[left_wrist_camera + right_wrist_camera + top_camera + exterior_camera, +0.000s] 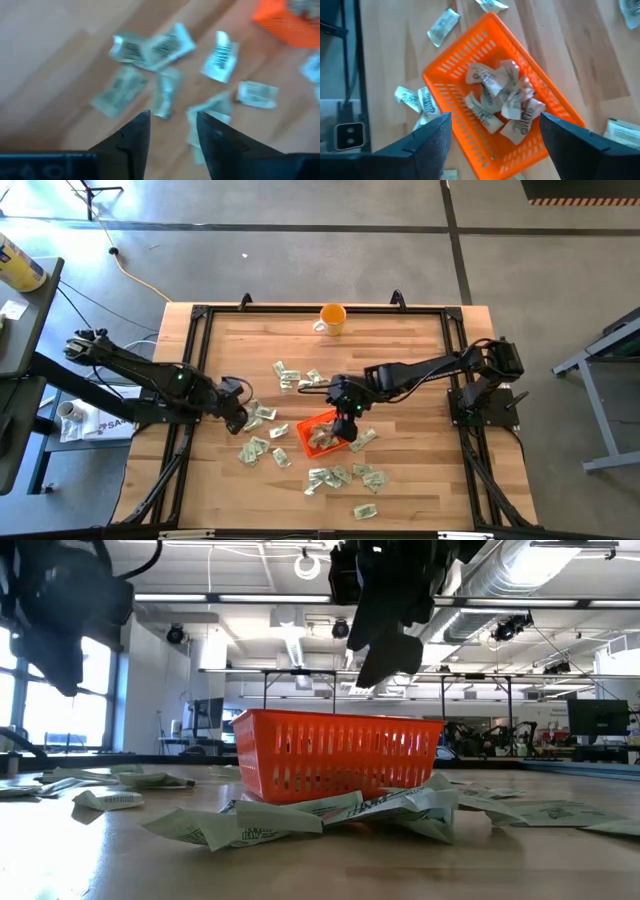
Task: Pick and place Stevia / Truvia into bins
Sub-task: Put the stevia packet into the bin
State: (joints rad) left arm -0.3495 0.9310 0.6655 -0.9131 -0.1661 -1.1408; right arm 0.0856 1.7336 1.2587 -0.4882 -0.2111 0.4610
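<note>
The orange tray [322,434] stands on the table's middle, with several pale green sachets [500,97] lying in it. More sachets [258,448] lie scattered on the wood around it. My right gripper [492,132] is open and empty, hanging above the tray [470,60]; it also shows in the high view [347,420]. My left gripper [172,122] is open and empty above a cluster of sachets [150,50] left of the tray, and shows in the high view [238,418]. In the low view the tray [335,752] rests behind sachets [290,815].
A round orange mug [332,318] with a white handle stands near the table's far edge. Loose sachets lie near the front edge [365,510] and behind the tray [290,375]. A black frame [190,315] rims the table.
</note>
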